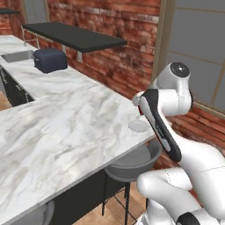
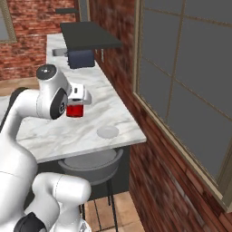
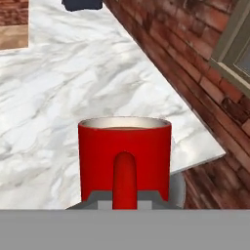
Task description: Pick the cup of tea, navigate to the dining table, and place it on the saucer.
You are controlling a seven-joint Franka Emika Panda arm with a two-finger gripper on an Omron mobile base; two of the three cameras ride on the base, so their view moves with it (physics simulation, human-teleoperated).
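Red cup of tea [image 3: 125,158] is pinched upright in the end effector [image 2: 77,100] above the dining table [image 2: 86,129].

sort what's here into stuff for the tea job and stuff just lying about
For the job: cup of tea held in the gripper; saucer; dining table.
Lying about: toaster; black shelf; grey stool.

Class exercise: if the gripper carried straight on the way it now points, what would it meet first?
Holding the cup, the gripper points forward and down at the dining table. It would probably meet the bare marble top first, though depth is unclear.
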